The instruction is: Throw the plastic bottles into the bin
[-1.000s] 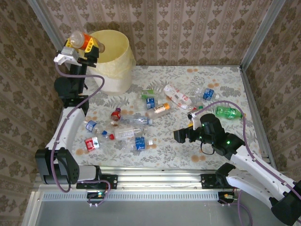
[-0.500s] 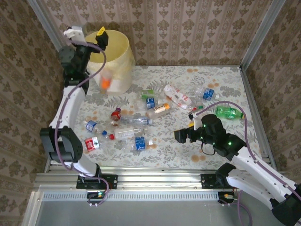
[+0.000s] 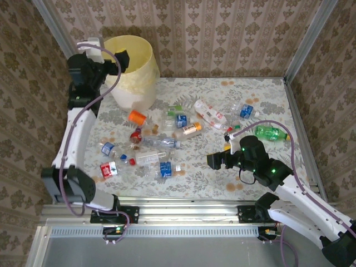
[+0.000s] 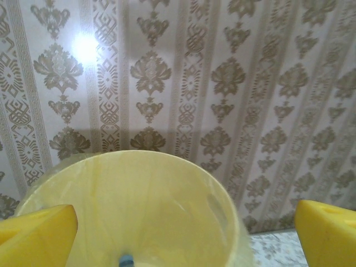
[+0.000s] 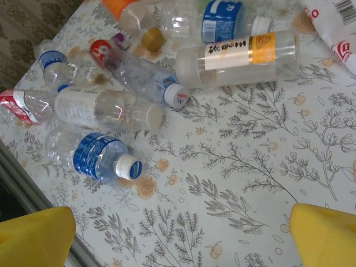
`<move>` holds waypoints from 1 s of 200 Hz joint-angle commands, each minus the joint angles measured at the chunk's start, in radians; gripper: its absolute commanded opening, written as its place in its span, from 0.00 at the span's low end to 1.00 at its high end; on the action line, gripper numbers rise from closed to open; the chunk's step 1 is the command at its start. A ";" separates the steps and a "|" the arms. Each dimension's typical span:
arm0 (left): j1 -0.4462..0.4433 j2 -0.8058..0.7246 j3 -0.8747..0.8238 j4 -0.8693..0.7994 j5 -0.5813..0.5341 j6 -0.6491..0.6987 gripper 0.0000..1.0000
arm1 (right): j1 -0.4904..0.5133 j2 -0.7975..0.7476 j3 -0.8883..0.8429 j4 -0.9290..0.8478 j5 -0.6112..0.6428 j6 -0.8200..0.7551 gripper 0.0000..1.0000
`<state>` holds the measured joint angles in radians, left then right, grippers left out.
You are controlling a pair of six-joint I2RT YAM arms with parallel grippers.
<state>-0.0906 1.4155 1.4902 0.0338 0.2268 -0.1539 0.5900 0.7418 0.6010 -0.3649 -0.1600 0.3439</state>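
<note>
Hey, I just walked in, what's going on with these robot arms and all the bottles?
The left arm is clearing plastic bottles off the table into the bin. The left gripper is open and empty, raised at the bin's rim. The right gripper, also open and empty, hovers low over the scattered bottles. One orange-labelled bottle lies on the table close to the bin's base.

The bin (image 3: pixel 139 89) stands at the table's (image 3: pixel 267 100) far left corner; the plastic bottles (image 3: pixel 161 143) lie scattered on the table, before and right of it
</note>
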 commanded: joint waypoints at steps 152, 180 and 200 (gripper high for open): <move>-0.283 0.367 0.043 -0.675 -0.302 -0.041 0.96 | 0.006 0.024 -0.006 -0.003 0.006 0.026 1.00; -0.285 0.487 0.139 -0.676 -0.292 -0.048 0.94 | 0.005 0.010 -0.018 -0.007 0.012 0.027 1.00; -0.281 0.568 0.196 -0.676 -0.279 -0.075 0.90 | 0.005 0.011 -0.018 -0.012 0.013 0.025 1.00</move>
<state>-0.3672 1.9129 1.6157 -0.6083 -0.0494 -0.1917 0.5900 0.7635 0.5987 -0.3565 -0.1608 0.3550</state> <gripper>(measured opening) 0.912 0.999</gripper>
